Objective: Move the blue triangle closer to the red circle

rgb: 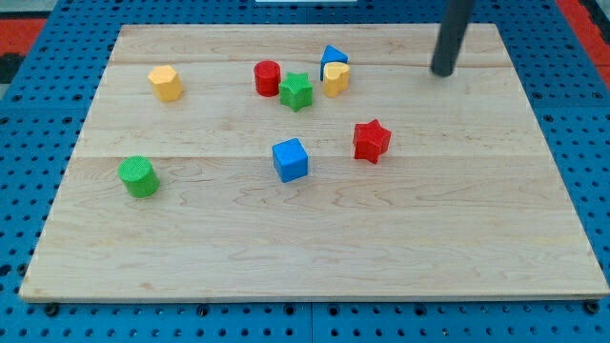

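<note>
While my tip [443,72] nears the board's top edge [305,27].

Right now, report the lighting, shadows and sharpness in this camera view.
Camera view: even, soft light on the wooden board with no harsh glare; blocks such as the blue cube and red star cast only faint shadows and look sharp; the rod is cut off at the view's top, my tip slightly soft.

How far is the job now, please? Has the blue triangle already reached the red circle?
Not finished, though little is left. The blue triangle sits near the view's top, touching the yellow heart, with the green star between it and the red circle. My tip stands apart on the triangle's right, touching nothing. The leftward push remains.
</note>
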